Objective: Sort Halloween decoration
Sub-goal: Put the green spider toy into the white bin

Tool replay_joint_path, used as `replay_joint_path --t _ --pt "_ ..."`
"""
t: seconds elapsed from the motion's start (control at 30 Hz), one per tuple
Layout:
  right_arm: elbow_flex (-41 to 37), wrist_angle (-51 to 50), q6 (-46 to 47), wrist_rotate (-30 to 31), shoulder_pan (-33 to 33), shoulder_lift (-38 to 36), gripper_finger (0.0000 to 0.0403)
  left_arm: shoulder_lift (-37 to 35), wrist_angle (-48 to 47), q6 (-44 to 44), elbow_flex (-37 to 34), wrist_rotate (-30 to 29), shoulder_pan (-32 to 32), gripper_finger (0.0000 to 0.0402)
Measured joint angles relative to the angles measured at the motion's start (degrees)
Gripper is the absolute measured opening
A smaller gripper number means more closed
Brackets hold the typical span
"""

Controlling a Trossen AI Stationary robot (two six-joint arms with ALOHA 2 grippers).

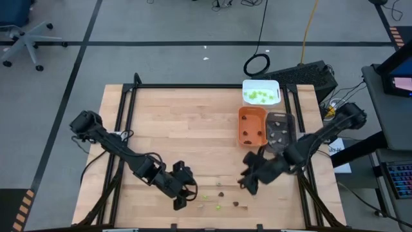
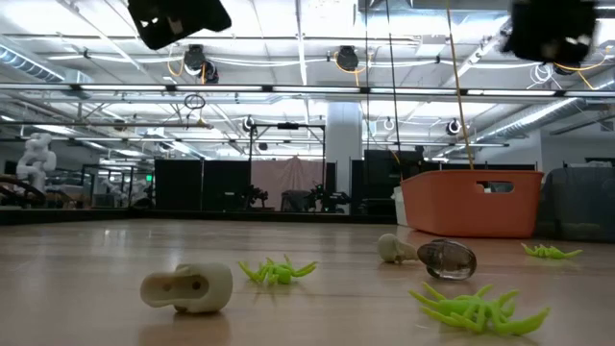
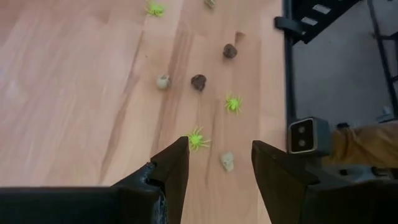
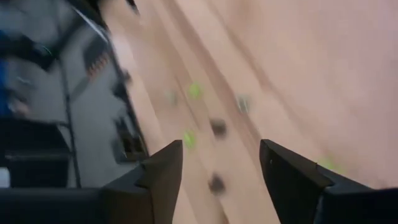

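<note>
Decorations (image 3: 197, 139) lie loose on the tabletop (image 1: 174, 129). Both pincers, left (image 3: 216, 163) and right (image 4: 221, 163), hover released and empty. Next, I'd guess: drop and pinch one piece.

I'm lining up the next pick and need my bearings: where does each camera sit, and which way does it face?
High view: overhead, looking straight down on the table; both arms show.
Low view: table height, looking level across loose pieces to the orange tray; both arms hang in from above.
Left wrist view: looks past the open left gripper at a green spider.
Right wrist view: past the open right gripper, blurred.
Shared: the high view also shows the orange tray.
</note>
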Motion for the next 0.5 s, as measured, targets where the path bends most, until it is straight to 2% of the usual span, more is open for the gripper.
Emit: replay_joint_path --t 0.13,0.3,0.5 --pt "0.0 -5.1 7.3 -2.6 2.1 4.8 0.0183 2.3 1.2 -0.3 0.0 0.0 -0.1 0.0176" --pt "0.0 -13.4 20.2 -3.0 3.2 9.6 0.0177 5.4 4.6 -5.2 0.0 1.4 -0.4 0.0176" --pt "0.0 -13.0 28.0 -7.7 1.4 13.9 0.0176 7.4 8.1 -7.6 0.0 1.3 -1.4 0.0176"
